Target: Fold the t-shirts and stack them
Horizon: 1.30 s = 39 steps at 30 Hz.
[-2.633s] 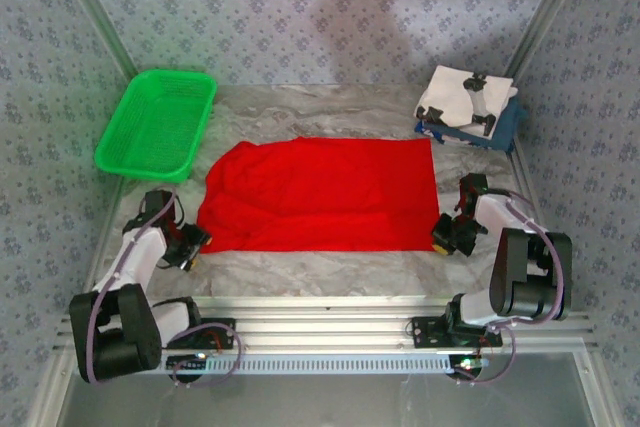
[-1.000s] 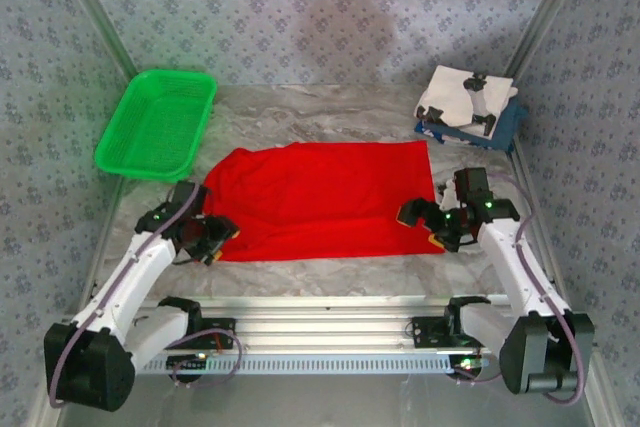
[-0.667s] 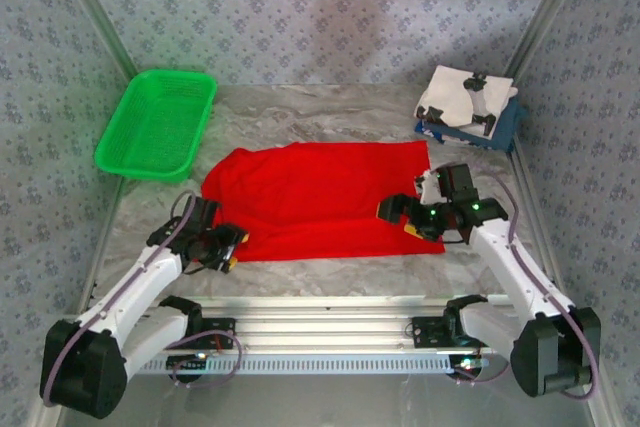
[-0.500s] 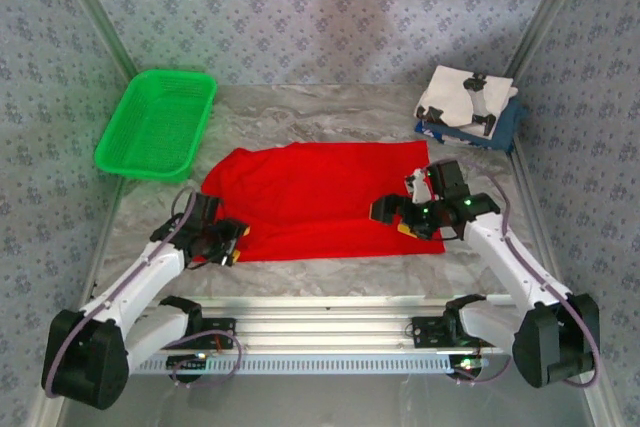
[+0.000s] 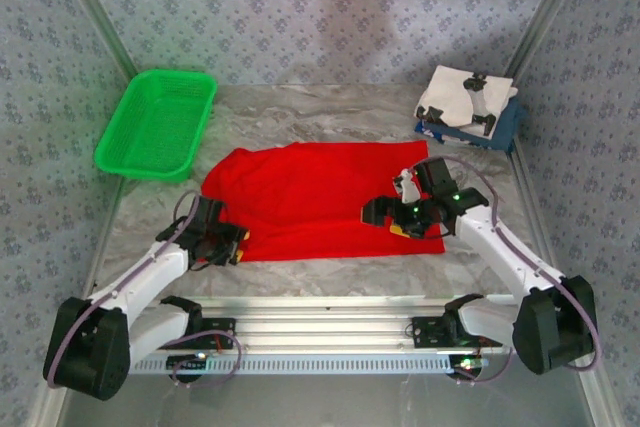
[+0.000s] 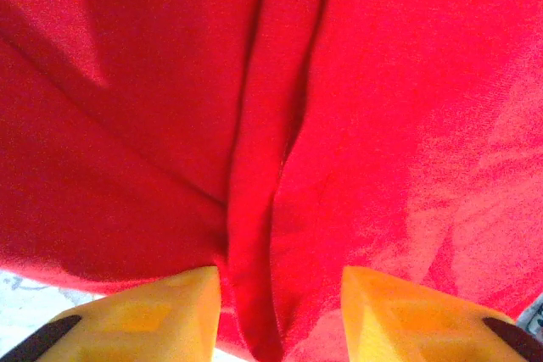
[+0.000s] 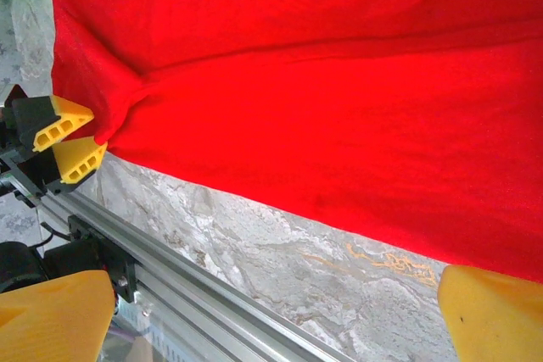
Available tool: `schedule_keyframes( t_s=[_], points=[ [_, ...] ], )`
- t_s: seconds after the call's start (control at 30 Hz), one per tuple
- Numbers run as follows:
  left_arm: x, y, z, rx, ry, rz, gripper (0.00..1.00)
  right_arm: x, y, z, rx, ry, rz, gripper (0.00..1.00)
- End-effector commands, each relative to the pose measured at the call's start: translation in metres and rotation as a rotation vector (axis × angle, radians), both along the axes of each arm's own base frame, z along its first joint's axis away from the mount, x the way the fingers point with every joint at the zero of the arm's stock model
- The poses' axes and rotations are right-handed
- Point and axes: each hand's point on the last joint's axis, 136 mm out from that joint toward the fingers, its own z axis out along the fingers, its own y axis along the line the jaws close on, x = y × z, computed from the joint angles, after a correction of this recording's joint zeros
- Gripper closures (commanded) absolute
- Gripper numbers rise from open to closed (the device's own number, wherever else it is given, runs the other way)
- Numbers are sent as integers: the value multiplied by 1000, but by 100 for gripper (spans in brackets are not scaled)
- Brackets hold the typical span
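The bright red tee (image 5: pixel 320 197) lies spread flat on the marble table, plain side up, with its print hidden. My left gripper (image 5: pixel 232 243) sits at the tee's front left corner. In the left wrist view it (image 6: pixel 280 315) is open, its yellow fingertips (image 6: pixel 170 311) astride a raised fold of the red cloth (image 6: pixel 254 167). My right gripper (image 5: pixel 388 219) hovers over the tee's front right part. It (image 7: pixel 271 320) is wide open and holds nothing, above the front hem of the tee (image 7: pixel 339 125). The folded white tee (image 5: pixel 463 95) rests on the dark blue tee (image 5: pixel 507 125) at the back right.
A green plastic basket (image 5: pixel 157 124) stands at the back left. A metal rail (image 5: pixel 320 307) runs along the near table edge. Patterned walls close in the back and both sides. Bare marble (image 7: pixel 280 243) shows between the tee's hem and the rail.
Both arms have reached in from the table's sides. The left gripper has come onto the tee's front left corner. The right gripper has swung left over the tee's front right part.
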Motion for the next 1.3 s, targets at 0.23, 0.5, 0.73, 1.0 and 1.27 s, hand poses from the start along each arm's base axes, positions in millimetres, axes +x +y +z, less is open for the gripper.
schedule_keyframes(
  t_s=[0.23,0.5,0.73,1.0,1.27],
  points=[
    [31,-9,11,29,-46,-47,78,7,5,7,-2,-26,29,0],
    [47,-16,23,34,-69,-94,90,4,3,4,-9,-20,24,0],
    [70,-27,27,59,-79,-183,93,4,2,3,-17,-15,19,0],
    [106,-44,29,126,-72,-377,94,3,1,0,-21,0,17,0],
    [132,-61,21,161,-56,-530,94,2,0,-3,-28,10,15,0]
  ],
)
